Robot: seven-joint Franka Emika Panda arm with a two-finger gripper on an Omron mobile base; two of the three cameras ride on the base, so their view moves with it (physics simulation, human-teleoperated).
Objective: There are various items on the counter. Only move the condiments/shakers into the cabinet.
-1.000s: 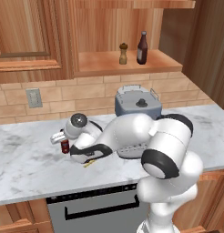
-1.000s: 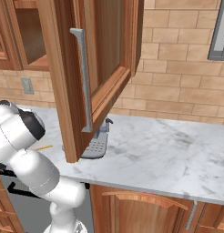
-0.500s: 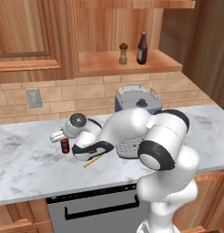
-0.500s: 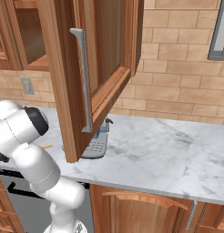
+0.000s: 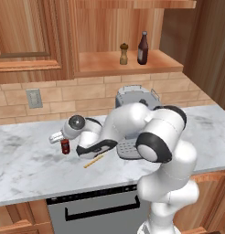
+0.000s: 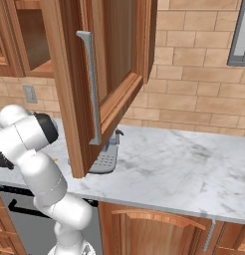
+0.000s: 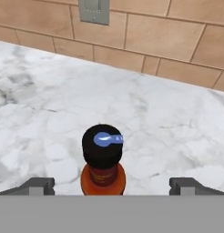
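The small sauce bottle [image 5: 65,146] with its black cap and red label stands upright on the marble counter [image 5: 23,164], left of the grey espresso machine [image 5: 132,98]. In the left base view the arm's hand covers its top, and its label is too small to read. In the hand view the bottle [image 7: 103,159] sits low and centre, its base cut off by the lower edge, so where it meets the counter [image 7: 50,91] cannot be seen from there.

The gripper [image 7: 111,185] is spread wide, holding nothing: its two dark fingertips [image 7: 35,185] stand well apart on either side of the bottle, with clear marble between each tip and the glass. The bottle lies between the fingers, a little nearer the left tip than the right. In the left base view the hand [image 5: 57,136] reaches the bottle from the right, over its cap; the fingers themselves are hard to make out there.

A thin yellow stick [image 5: 93,161] lies flat on the counter just right of the bottle. The arm hides much of the espresso machine's front.

Above and right of the bottle, on the shelf floor of the open wall cabinet [image 5: 109,68], stand the tan wooden pepper shaker [image 5: 124,54] and, beside it, the dark brown glass bottle [image 5: 142,48].

In the right base view an open cabinet door [image 6: 94,79] blocks most of the scene.
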